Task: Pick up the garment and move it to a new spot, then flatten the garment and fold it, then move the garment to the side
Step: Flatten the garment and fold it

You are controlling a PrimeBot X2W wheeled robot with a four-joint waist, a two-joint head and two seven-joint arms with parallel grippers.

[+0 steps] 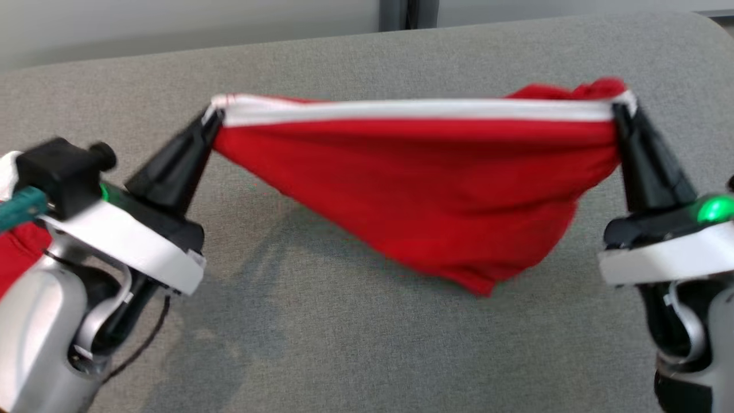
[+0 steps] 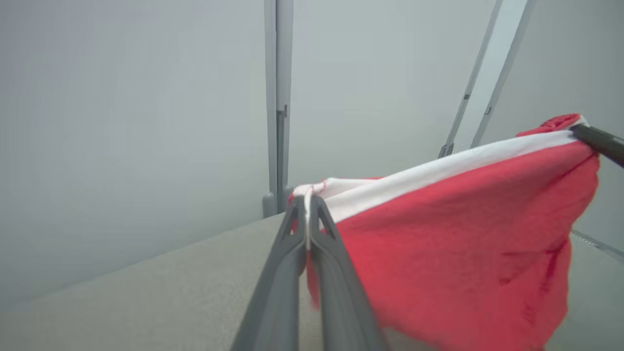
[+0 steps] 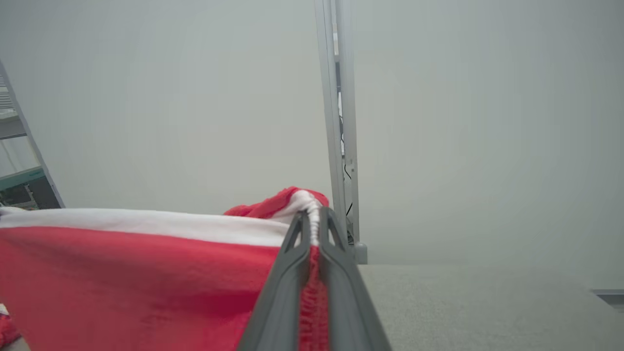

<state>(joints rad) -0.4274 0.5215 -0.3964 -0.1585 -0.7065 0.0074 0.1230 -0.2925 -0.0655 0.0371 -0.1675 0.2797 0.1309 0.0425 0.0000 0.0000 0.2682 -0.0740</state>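
- Head view: red garment [image 1: 436, 189] hangs stretched above the grey desk [image 1: 344, 344], lowest fold near it.
- Clamped on its white band [image 1: 413, 109] ends: left end effector [image 1: 213, 117], right end effector [image 1: 622, 112].
- Risk: thin pinch slips under tension; bunched right corner may land creased.

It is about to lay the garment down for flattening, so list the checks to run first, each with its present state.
1. Left gripper shut on one end of the white band of the garment: ok.
2. Right gripper shut on the band's other end: ok.
3. Band pulled straight between the two grippers: ok.
4. Red cloth below the band hanging flat: not ok. It sags to a bunched point, and a lump sticks up beside the right gripper.
5. Garment's lowest point free of the grey surface: cannot tell.
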